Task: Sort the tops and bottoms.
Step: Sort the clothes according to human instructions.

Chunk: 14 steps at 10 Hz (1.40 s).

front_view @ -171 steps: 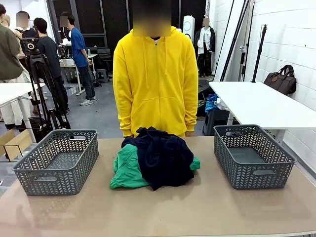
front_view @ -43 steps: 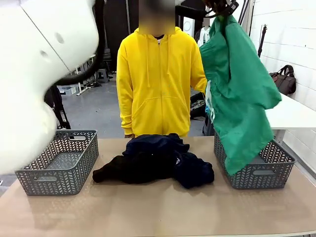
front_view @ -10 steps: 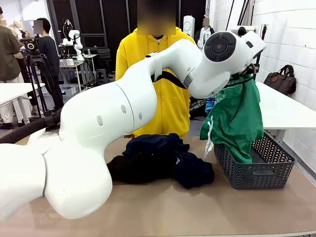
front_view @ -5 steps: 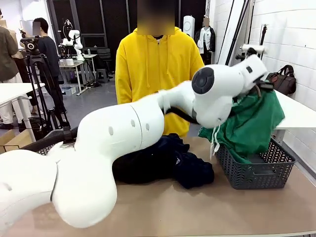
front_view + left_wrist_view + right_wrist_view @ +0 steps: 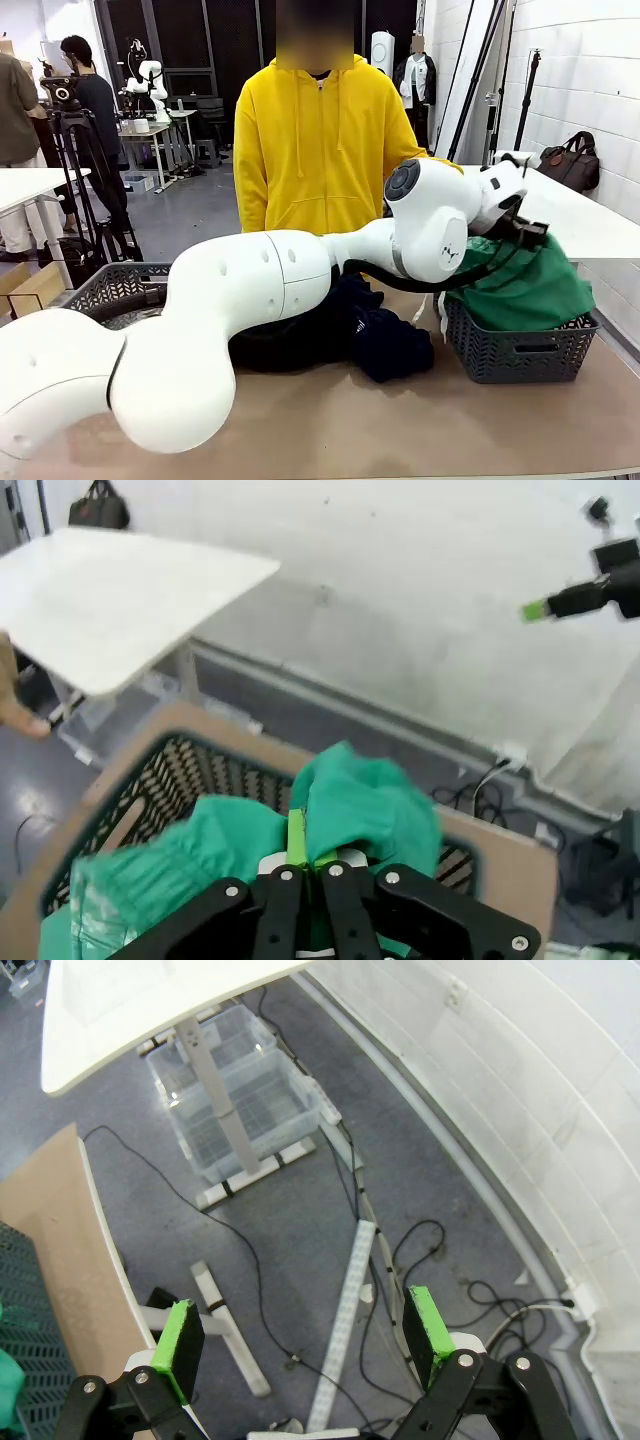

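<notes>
A bright green garment (image 5: 530,290) lies heaped in the grey basket on the right (image 5: 515,352), with part of it draped over the near rim. My left arm reaches across the table, and my left gripper (image 5: 518,228) sits at the top of that heap. In the left wrist view my left gripper (image 5: 305,848) is shut on a fold of the green garment (image 5: 370,810) above the basket (image 5: 150,780). The dark navy garments (image 5: 385,340) lie piled mid-table, partly hidden by the arm. My right gripper (image 5: 300,1335) is open and holds nothing, off the table's side over the floor.
A second grey basket (image 5: 110,285) stands at the left, half hidden by my arm. A person in a yellow hoodie (image 5: 315,140) stands at the far edge. A white table (image 5: 570,215) is beyond the right basket. Cables and a clear crate (image 5: 240,1110) lie on the floor.
My left arm has come down and lowered the green garment from hanging above the right basket into it. The dark pile has not moved.
</notes>
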Available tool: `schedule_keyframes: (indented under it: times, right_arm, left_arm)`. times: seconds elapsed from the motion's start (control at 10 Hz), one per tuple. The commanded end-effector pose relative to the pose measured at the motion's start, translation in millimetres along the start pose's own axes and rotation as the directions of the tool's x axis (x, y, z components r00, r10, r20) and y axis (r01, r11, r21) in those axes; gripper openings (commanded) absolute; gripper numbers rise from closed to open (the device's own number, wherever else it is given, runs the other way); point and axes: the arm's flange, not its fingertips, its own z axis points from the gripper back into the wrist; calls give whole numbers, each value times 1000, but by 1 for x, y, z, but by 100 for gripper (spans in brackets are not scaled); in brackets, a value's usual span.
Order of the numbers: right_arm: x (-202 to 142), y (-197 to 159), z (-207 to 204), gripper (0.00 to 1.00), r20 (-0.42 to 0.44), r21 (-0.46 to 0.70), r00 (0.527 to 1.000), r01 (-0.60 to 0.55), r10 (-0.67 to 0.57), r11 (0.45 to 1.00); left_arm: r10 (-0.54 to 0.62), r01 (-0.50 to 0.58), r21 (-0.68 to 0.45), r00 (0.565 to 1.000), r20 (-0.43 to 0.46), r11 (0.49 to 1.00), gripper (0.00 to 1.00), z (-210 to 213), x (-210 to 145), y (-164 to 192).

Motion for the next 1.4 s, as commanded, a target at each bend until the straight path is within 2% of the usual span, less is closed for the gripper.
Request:
schedule_keyframes:
  times: [0.0,0.3,0.7,0.9,1.0,1.3]
  right_arm:
    - [-1,1,1,100,-6,-4,1000,-11,11,1000]
    - [-1,1,1,100,-6,-4,1000,-11,11,1000]
    - [-1,1,1,100,-6,-4,1000,-11,11,1000]
    - [-1,1,1,100,-6,-4,1000,-11,11,1000]
    - [-1,1,1,100,-6,-4,1000,-11,11,1000]
    - [-1,1,1,100,-6,-4,1000,-11,11,1000]
  left_arm:
    - [-32,40,72,993,-115,997,0,-115,72,7]
    - [-55,84,130,976,-211,988,0,-141,39,15]
    - [-41,78,82,922,-385,994,0,-157,-23,10]
    - [-10,34,43,882,-471,999,0,-163,-58,9]
    - [-4,10,9,876,-482,1000,0,-165,-66,8]
    - [-36,51,31,923,-384,998,0,-160,-36,9]
